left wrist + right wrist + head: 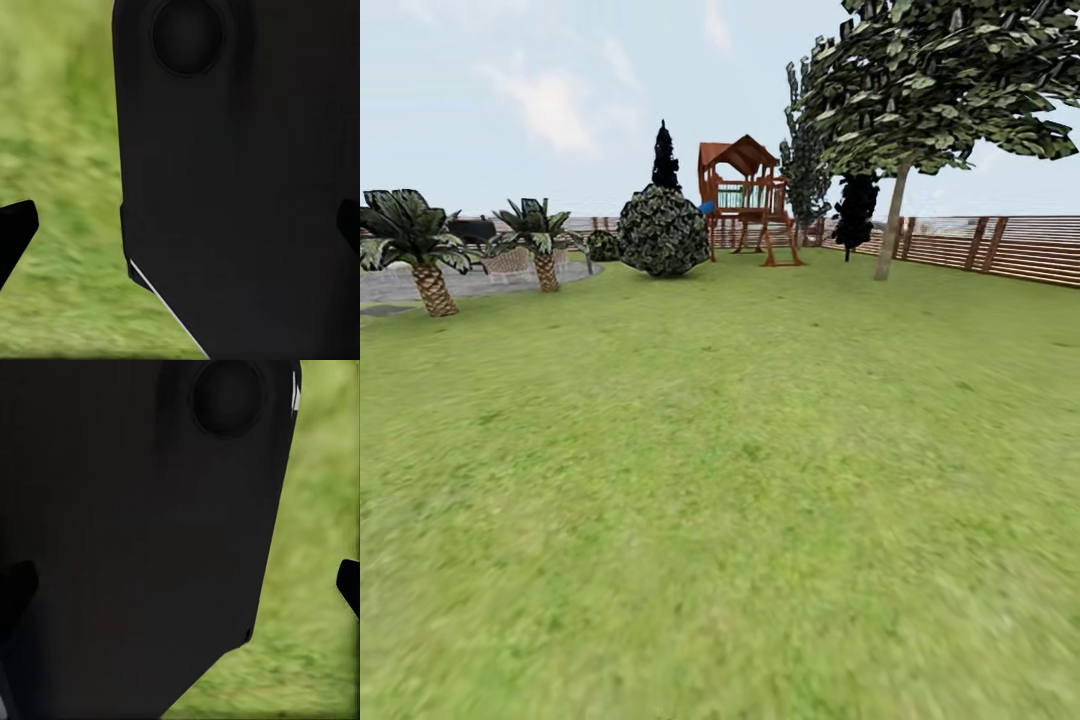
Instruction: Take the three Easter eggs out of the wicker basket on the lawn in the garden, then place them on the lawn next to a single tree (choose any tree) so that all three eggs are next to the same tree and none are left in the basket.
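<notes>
I see the lawn (720, 480) filling the lower frame, a tree (892, 215) at upper right. On both wrist views a black body hides most, with finger tips (16, 229) (349, 581) cut off at the edges, so I cannot tell either tool's opening.

In the left wrist view a broad matte black panel (240, 180) of the robot's body carries a round shallow recess (187, 35) near one end; a thin white line (169, 307) runs along its slanted lower edge. Two black finger tips (16, 229) of the left tool (184, 229) poke in from the sides. In the right wrist view a like black panel (135, 540) has a round recess (226, 397), small white marks (295, 390) at its edge, and black finger tips (348, 581).
</notes>
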Robot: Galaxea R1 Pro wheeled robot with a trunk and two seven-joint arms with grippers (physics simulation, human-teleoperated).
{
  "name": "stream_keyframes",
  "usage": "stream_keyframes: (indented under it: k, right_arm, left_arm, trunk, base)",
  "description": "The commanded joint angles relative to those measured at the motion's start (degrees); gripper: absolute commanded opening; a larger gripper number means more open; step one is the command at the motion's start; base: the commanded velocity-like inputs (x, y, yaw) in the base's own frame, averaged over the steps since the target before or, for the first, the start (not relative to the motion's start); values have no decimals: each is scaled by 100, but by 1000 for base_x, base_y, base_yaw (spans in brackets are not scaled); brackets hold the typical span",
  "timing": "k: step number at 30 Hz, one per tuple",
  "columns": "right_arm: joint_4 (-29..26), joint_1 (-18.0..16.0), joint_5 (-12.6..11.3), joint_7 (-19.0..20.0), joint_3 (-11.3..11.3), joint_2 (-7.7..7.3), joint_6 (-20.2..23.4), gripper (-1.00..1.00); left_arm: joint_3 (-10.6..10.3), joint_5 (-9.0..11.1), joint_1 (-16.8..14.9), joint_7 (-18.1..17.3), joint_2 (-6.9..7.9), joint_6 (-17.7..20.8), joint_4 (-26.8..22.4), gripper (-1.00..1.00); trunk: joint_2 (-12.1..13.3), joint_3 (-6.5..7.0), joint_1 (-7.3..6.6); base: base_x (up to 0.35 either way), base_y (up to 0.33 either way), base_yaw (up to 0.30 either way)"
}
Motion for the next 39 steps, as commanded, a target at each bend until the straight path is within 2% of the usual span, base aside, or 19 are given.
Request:
stream_keyframes:
  k: [1, 14, 25, 29, 39]
  right_arm:
    - [-2, 0, 5, 5, 38, 2, -4, 100]
    - [1, 2, 19, 5, 57, 121, 4, 100]
    - [-36, -2, 25, 5, 108, 180, 5, 100]
    - [-61, -3, 11, 5, 121, 212, -2, 100]
    - [-82, -2, 18, 5, 124, 218, -1, 100]
  left_arm:
    - [-2, 2, 0, 2, 0, -12, -2, 100]
    - [-2, 0, 0, -20, -10, -13, -2, 100]
    - [-35, -26, 0, -25, -10, -302, -2, 100]
    - [-27, -23, 0, -25, -9, -514, -1, 100]
    - [-23, -39, 0, -25, -9, -613, 4, 100]
  trunk:
    - [-2, -7, 0]
    - [-2, -42, 0]
    - [-2, -70, 0]
    - [-2, -78, 0]
    - [-2, -80, 0]
  base:
    - [0, 0, 242]
    - [47, 0, 242]
    - [297, 7, 243]
    - [327, 58, 248]
    - [328, 72, 255]
